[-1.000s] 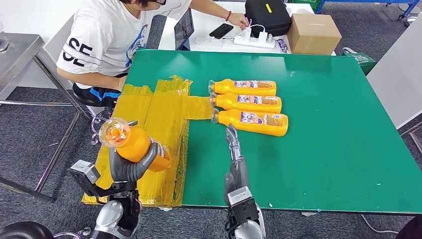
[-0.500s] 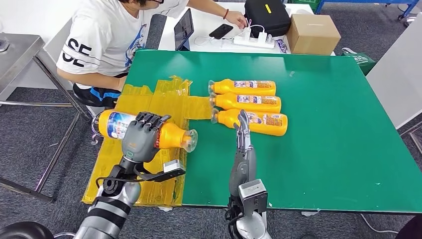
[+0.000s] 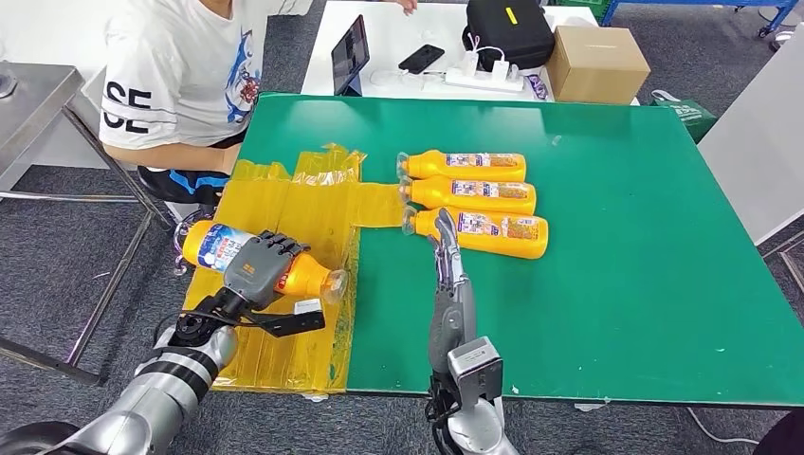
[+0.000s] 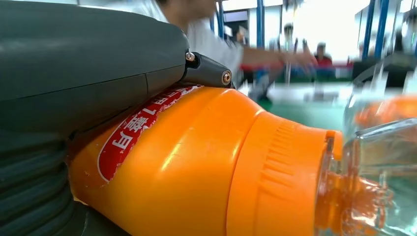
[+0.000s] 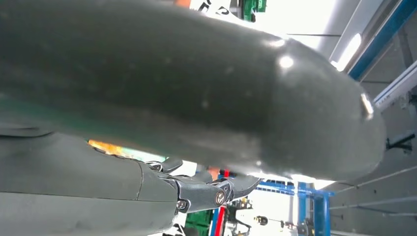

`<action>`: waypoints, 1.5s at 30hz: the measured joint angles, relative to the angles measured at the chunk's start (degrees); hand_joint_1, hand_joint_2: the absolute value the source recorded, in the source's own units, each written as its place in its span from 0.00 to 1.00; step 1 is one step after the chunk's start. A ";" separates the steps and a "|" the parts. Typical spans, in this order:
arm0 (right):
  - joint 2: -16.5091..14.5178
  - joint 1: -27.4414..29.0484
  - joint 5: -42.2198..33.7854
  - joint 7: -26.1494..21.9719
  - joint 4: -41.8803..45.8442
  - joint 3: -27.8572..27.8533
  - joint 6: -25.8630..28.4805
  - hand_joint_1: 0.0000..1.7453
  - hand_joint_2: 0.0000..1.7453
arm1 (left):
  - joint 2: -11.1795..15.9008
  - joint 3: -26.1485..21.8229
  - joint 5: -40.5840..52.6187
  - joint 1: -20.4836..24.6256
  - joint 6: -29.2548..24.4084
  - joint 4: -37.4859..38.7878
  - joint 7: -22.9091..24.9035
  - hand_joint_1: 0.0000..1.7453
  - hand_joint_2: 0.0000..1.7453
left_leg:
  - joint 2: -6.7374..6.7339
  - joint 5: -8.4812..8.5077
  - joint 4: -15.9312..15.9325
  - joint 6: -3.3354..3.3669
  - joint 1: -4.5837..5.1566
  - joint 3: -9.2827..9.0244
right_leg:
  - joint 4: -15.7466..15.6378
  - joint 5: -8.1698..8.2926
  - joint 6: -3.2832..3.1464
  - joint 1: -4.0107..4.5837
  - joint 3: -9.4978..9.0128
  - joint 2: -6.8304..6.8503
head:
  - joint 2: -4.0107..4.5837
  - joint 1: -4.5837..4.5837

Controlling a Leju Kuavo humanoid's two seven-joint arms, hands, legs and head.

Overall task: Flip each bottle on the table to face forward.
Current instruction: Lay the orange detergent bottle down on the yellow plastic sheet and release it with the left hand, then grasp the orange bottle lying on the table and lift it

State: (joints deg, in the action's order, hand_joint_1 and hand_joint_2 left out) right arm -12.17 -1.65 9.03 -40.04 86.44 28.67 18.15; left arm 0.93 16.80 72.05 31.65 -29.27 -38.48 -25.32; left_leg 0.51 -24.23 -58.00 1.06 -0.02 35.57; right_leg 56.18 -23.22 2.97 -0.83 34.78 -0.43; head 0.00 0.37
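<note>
1. While the left hand (image 3: pixel 258 268) is gripping an orange bottle (image 3: pixel 284 268) from above, that bottle is lying on its side over the yellow sheet (image 3: pixel 284 204) at the left edge of the green table (image 3: pixel 616 237), its clear cap toward the table and its labelled base out over the edge.
2. Seen from the left wrist, the held bottle (image 4: pixel 196 167) is showing a red label under the hand's grey cover (image 4: pixel 83 64).
3. Three more orange bottles are lying side by side near the table's middle, caps toward the yellow sheet: a far bottle (image 3: pixel 465 166), a middle bottle (image 3: pixel 471 195) and a near bottle (image 3: pixel 493 233).
4. The right hand (image 3: pixel 446 261) is reaching out with its fingers straight and held together, grasping nothing; its fingertips are held high above the table, clear of the near bottle.
5. A person in a white shirt (image 3: pixel 180 76) is sitting beyond the table's left corner.
</note>
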 joint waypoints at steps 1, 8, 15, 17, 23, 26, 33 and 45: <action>0.01 -0.02 -0.08 0.00 -0.13 0.04 -0.28 0.00 0.00 | 0.40 0.34 -0.55 0.77 1.40 1.21 -0.21 1.00 1.00 | 0.01 0.01 0.00 0.00 -0.01 0.00 | 0.00 0.00 0.00 0.01 -0.01 0.00 | 0.00 0.00; -0.06 -0.22 -0.51 0.07 -1.52 0.42 -1.70 0.00 0.00 | 1.70 1.23 -4.08 4.79 7.82 6.77 0.65 1.00 1.00 | 0.02 0.03 0.00 -0.02 -0.04 0.01 | 0.03 0.01 0.00 0.02 -0.03 0.01 | 0.00 0.01; -0.70 -0.49 -0.80 0.46 -3.91 0.43 -3.33 0.00 0.00 | 2.60 0.70 -9.07 5.57 12.89 9.16 0.24 0.13 1.00 | 0.04 0.02 0.00 -0.03 -0.04 0.03 | 0.02 0.00 0.00 0.02 -0.04 0.01 | 0.00 0.01; -0.88 -0.60 -0.83 0.63 -4.47 0.42 -3.74 0.00 0.00 | 2.82 0.37 -10.51 5.52 14.12 9.52 -0.16 0.00 1.00 | 0.04 0.02 0.00 -0.03 -0.04 0.03 | 0.02 0.00 0.00 0.02 -0.04 0.01 | 0.00 0.01; -1.38 -0.82 -0.84 1.33 -6.26 0.41 -4.86 0.00 0.00 | 3.24 -1.17 -14.24 5.12 18.66 9.93 -1.75 0.00 1.00 | 0.06 0.02 0.01 -0.03 -0.04 -0.09 | 0.02 -0.01 -0.01 0.02 -0.19 0.02 | 0.00 0.01; -1.63 -0.96 -0.87 1.55 -6.98 0.38 -5.27 0.00 0.00 | 3.46 -1.59 -15.46 4.69 20.00 9.93 -2.67 0.00 1.00 | 0.07 0.02 0.01 -0.03 -0.04 -0.18 | 0.02 -0.02 -0.01 0.02 -0.28 0.02 | 0.00 0.00; -1.81 -1.39 -0.98 1.66 -8.34 0.32 -5.72 0.00 0.00 | 3.89 -1.94 -17.44 4.01 22.12 9.92 -4.10 0.00 1.00 | 0.12 -0.01 0.03 -0.05 -0.04 -0.53 | -0.01 -0.05 -0.04 0.02 -0.65 0.05 | 0.00 0.00; -2.55 -1.94 -1.90 2.62 -10.53 -0.11 -6.74 0.00 0.00 | 3.53 -7.60 -33.08 -0.62 31.39 4.59 -10.62 0.00 1.00 | 0.13 0.01 0.04 -0.05 -0.04 -0.84 | -0.02 -0.05 -0.05 0.02 -0.90 0.05 | 0.00 0.02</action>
State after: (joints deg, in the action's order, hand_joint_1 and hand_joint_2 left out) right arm -14.71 -3.58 7.13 -37.42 75.91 28.56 11.41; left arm 4.45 9.20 38.97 31.03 2.12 -33.88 -35.94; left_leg 0.64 -24.22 -57.96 1.01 -0.06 34.73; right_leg 56.16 -23.27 2.91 -0.81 33.88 -0.38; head 0.00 0.39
